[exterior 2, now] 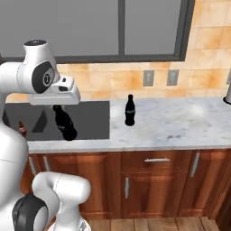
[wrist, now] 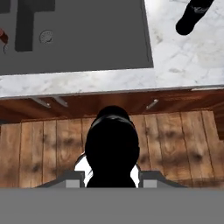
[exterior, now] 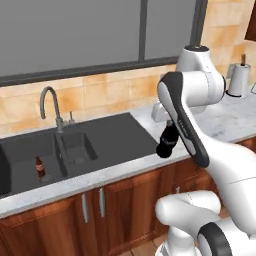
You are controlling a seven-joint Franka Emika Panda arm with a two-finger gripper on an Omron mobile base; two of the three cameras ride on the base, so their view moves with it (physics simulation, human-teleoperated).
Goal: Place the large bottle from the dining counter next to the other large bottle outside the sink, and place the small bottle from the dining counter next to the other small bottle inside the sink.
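Right base view, centre left: large bottle clamped in gripper, hung tilted over sink edge for carrying toward other large bottle.

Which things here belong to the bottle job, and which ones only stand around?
Belong to the job:
- large bottle, held in the claw above the counter's front edge
- other large bottle, upright on the marble counter
- other small bottle, in the sink

Just standing about:
- faucet
- paper towel roll
- wall outlets
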